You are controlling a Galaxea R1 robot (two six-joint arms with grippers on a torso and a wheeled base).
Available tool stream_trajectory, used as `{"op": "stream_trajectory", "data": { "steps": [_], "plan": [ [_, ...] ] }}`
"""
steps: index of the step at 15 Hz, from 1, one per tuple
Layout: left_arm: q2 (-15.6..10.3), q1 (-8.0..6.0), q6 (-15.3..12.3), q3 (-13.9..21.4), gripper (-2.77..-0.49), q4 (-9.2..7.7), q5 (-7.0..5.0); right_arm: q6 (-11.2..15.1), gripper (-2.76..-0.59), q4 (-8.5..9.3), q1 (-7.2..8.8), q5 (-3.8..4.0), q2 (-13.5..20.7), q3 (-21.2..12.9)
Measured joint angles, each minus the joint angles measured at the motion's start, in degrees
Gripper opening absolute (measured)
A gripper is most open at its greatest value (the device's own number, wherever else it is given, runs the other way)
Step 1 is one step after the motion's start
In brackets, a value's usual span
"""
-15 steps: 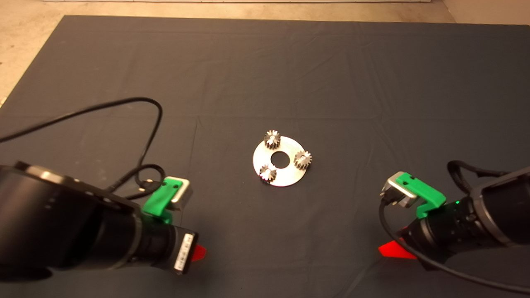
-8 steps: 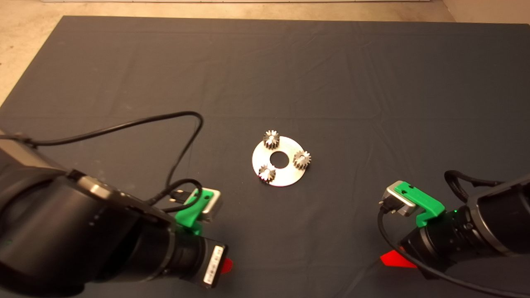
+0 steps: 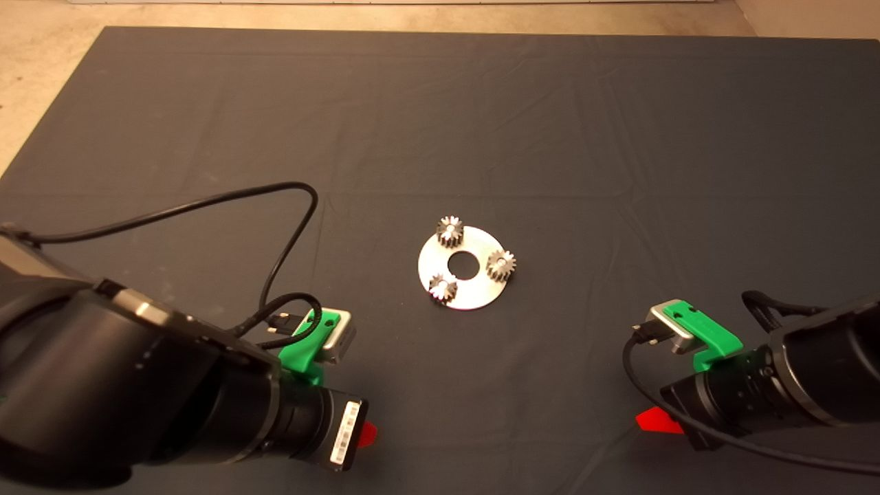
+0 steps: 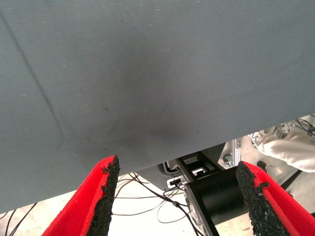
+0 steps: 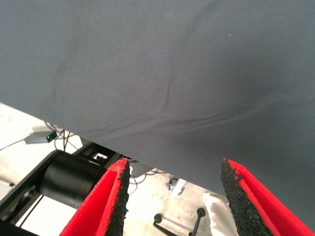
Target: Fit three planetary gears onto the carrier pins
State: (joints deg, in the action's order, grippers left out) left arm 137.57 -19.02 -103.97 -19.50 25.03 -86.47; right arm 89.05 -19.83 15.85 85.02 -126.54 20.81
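Planetary gears point(image 3: 448, 232) are seen seated on all three carrier pins of the silver disc point(image 3: 474, 292) at mid-mat; left gripper point(image 4: 179, 199) and right gripper point(image 5: 173, 196), both spread and empty, are best kept clear.

I'm hunting for anything readable and coming up short. There's one white sticker point(image 3: 342, 434) on the end of the left arm's wrist in my head view, with dark print on it, but I can't make out a single character. On the mat point(image 3: 481, 124) and in both wrist views I find no lettering, numbers or brand marks.
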Motion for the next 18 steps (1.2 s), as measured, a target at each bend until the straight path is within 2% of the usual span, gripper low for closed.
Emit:
{"op": "stream_trajectory", "data": {
  "steps": [2, 5, 6, 9, 12, 14, 16, 18],
  "plan": [
    [0.02, 0.00, 0.01, 0.00, -1.63, 0.00, 0.04, 1.25, -2.02, -0.12, 0.02, 0.25, 0.00, 0.02],
    [0.17, 0.00, 0.04, 0.00, -1.63, 0.00, 0.04, 3.32, -2.02, -2.40, 0.02, 0.36, 0.00, 0.00],
    [0.20, 0.00, 0.56, 0.00, -1.63, 0.00, 0.09, 3.41, -2.02, -2.60, 0.00, 0.39, 0.00, 0.02],
    [0.16, 0.00, 1.83, 0.00, -1.63, 0.00, 0.94, 3.41, -2.02, -2.66, 0.00, 0.53, 0.00, 0.00],
    [-0.69, 0.00, 2.07, 0.00, -1.63, 0.00, 0.98, 3.41, -2.02, -2.68, 0.00, 1.03, 0.02, -0.09],
    [-1.94, 0.00, 3.25, 0.00, -1.63, 0.00, 1.02, 3.41, -2.02, -2.72, -0.04, 1.41, 0.00, -0.09],
    [-3.83, 0.00, 3.92, 0.00, -1.63, 0.00, 1.17, 3.43, -2.02, -2.82, -0.14, 1.35, 0.00, -0.26],
    [-3.94, 0.00, 4.00, 0.00, -1.63, 0.00, 2.53, 3.42, -2.02, -2.88, -0.13, 1.21, 0.00, -0.45]
  ]
}}
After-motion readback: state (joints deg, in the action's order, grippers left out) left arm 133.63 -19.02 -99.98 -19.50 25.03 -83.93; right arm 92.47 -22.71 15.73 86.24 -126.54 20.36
